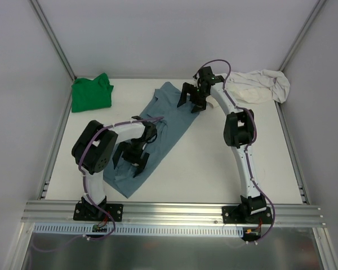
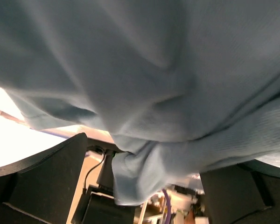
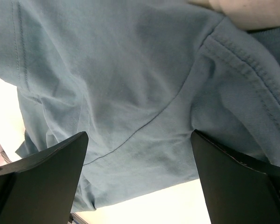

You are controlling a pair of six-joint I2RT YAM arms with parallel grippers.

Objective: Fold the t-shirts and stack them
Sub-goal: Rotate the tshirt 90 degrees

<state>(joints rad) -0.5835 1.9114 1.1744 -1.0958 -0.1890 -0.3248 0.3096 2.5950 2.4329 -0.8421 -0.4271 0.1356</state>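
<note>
**Both end effectors spread over the slate-blue t-shirt**

Closest to the arm bases, the left end effector [image 1: 133,157] hangs low over the near end of the slate-blue t-shirt [image 1: 158,126]. Its fingers [image 2: 46,177] are spread wide. Its wrist camera shows a bunched ridge of blue cloth lying between them, close to the lens, but nothing is pinched.

The shirt lies in a long diagonal across the middle of the table [image 1: 214,163], rumpled rather than smooth. Its far end reaches toward the back centre. The right end effector [image 1: 190,99] is poised there, also spread and holding nothing. Its fingers [image 3: 42,182] sit either side of a curved seam, and a thick stitched band shows at the right of its wrist view; whether that is collar or cuff I cannot tell.

Farther back, the green t-shirt [image 1: 92,93] sits as a compact bundle in the far-left corner, well apart from the blue one. The cream t-shirt [image 1: 259,85] lies crumpled at the far right, just beside the right arm.

The cotton looks light and limp, so it should sag, drag and crease if lifted from the middle. The firmer holds are likely the doubled edges: a hem corner at the near end and the seam or stitched band at the far end, pinching both layers.
</note>
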